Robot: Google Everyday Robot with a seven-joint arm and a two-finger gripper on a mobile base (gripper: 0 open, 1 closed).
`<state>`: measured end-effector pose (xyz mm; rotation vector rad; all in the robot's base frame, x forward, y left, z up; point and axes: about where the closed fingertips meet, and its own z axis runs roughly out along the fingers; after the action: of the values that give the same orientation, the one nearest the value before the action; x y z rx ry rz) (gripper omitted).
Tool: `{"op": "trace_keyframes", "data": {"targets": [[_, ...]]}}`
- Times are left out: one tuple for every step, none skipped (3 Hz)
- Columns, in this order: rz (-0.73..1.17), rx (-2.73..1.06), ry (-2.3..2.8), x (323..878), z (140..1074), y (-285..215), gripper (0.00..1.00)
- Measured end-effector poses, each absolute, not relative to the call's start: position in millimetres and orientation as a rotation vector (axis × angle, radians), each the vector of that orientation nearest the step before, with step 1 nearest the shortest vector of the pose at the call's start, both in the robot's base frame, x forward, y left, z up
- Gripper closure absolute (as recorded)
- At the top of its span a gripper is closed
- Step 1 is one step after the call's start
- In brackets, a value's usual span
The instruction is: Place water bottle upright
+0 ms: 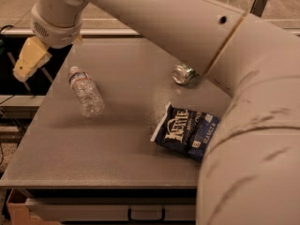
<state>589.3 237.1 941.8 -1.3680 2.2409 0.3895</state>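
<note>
The water bottle (86, 92) is small, clear and ribbed, with a white cap and a white label with a red band. It lies on its side on the left part of the grey table (117, 144), cap pointing to the far left. My gripper (27, 64) with its yellowish fingers hangs off the table's left edge, to the left of and above the bottle, apart from it. It holds nothing that I can see.
A green metal can (183, 73) lies on its side at the far middle of the table. A dark blue chip bag (187, 131) lies flat at the right. My large arm (225, 64) crosses the upper right and hides the table's right side.
</note>
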Motion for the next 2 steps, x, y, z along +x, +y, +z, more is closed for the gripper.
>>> {"op": "trace_keyframes", "data": {"targets": [[0.288, -1.213, 2.395, 599.6, 911.0, 232.9, 0.0], [0.216, -1.098, 2.518, 601.8, 882.9, 222.7, 0.0]]}}
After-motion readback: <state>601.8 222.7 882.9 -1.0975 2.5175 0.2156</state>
